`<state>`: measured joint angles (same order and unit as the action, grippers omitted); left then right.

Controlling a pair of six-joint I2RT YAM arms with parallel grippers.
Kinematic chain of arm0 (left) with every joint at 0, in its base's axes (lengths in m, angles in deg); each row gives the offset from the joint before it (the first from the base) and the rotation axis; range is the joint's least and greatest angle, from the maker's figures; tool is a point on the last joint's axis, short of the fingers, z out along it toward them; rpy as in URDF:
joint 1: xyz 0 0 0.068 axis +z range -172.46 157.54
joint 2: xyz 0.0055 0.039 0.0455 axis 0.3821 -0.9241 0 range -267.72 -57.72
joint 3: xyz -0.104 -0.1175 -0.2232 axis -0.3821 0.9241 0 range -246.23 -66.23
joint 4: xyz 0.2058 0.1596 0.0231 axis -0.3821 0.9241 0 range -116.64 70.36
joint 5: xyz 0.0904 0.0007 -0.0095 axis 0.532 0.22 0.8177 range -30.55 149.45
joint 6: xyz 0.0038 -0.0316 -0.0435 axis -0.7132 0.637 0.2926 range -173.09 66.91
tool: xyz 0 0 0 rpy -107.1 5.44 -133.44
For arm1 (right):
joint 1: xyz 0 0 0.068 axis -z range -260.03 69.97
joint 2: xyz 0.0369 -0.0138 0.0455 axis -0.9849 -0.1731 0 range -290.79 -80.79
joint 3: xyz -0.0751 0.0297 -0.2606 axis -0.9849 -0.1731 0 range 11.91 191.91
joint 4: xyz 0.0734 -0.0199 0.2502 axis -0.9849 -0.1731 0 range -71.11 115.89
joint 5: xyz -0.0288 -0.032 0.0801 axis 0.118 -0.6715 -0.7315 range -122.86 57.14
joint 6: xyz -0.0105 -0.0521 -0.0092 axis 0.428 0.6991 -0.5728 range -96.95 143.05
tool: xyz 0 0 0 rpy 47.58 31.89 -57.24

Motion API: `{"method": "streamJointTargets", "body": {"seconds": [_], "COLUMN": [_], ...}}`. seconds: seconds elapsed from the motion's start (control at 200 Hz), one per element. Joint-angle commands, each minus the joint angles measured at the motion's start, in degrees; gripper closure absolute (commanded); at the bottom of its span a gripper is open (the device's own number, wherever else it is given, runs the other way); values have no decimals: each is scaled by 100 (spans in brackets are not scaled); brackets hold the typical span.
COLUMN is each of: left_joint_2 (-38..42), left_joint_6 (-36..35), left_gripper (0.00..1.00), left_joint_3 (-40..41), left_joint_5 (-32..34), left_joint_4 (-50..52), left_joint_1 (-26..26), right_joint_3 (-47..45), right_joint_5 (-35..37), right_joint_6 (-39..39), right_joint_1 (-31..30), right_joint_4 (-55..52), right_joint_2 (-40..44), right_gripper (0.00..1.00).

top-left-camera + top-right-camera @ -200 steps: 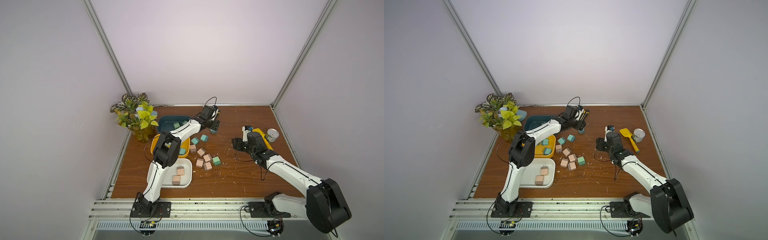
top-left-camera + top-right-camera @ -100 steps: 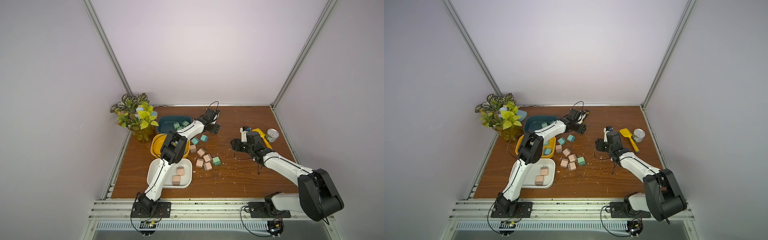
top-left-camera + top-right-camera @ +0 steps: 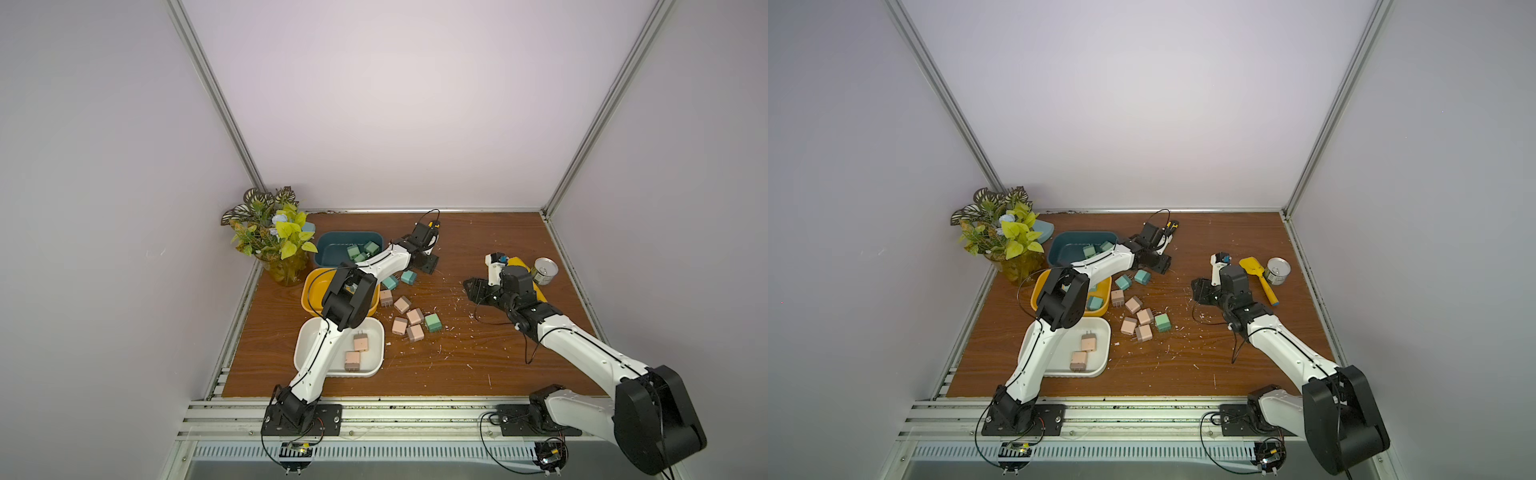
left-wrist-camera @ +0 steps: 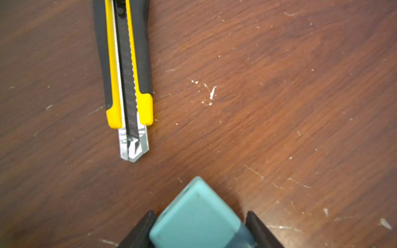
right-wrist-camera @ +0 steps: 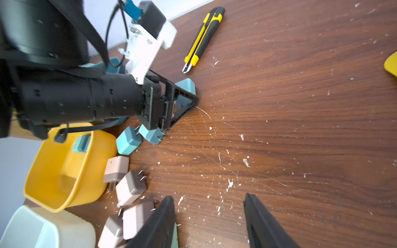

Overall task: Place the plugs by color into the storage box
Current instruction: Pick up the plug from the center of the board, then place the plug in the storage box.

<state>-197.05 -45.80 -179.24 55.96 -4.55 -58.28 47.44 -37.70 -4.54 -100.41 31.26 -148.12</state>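
Left wrist view shows you the left claw [image 4: 199, 213] flanking a teal plug [image 4: 193, 225] on the surface [image 4: 279, 107] near the tip of the utility knife [image 4: 126, 75], whether pinched you cannot tell, while your right claw [image 5: 208, 195], farther from that knife, stands parted and empty beside pink plugs [image 5: 131, 186].

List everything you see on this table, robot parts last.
table: one, brown wood, flecked white.
dark teal bin: one, back left; a few mint green plugs inside.
yellow bin: one, before it; teal-blue plugs inside, partly hidden.
white bin: one, nearest the front; two pink-tan plugs inside.
loose plugs: five pink-tan, one mint green, two teal-blue, beside the bins.
other plug: one, teal-blue, back centre.
utility knife: one, yellow and black, back centre.
scoop: one, yellow, right side.
tin can: one, silver, beside the scoop.
plant: one, green, back left corner.
left gripper: closing on the other plug.
right gripper: open, empty, above the table.
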Motion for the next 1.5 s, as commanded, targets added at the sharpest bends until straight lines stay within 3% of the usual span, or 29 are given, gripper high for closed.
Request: {"method": "streamJointTargets", "body": {"seconds": [0.0,0.36,0.861,1.121,1.246,1.496], "left_joint_2": [333,990,2700,3651,4167,5017], "left_joint_6": [-39,-16,51,-102,-55,-149], "left_gripper": [36,48,48,48,48,48], "left_joint_3": [191,757,2221,2766,3499,4365], "left_joint_5": [63,-77,-214,-77,-111,455], "left_joint_4": [37,-306,-690,-240,-301,-22], "left_joint_1": [-79,-84,-119,-112,-111,64], "right_joint_3": [2,-90,-67,326,484,698], "right_joint_5": [-39,-101,-475,-360,-214,-103], "right_joint_6": [-66,-302,-702,-702,-738,-797], "right_joint_1": [31,28,-175,-703,-1090,-1823], "right_joint_4": [-171,-432,-729,-788,-623,-155], "right_joint_2": [289,845,1705,1474,1284,474], "right_gripper": [43,43,46,47,46,47]}}
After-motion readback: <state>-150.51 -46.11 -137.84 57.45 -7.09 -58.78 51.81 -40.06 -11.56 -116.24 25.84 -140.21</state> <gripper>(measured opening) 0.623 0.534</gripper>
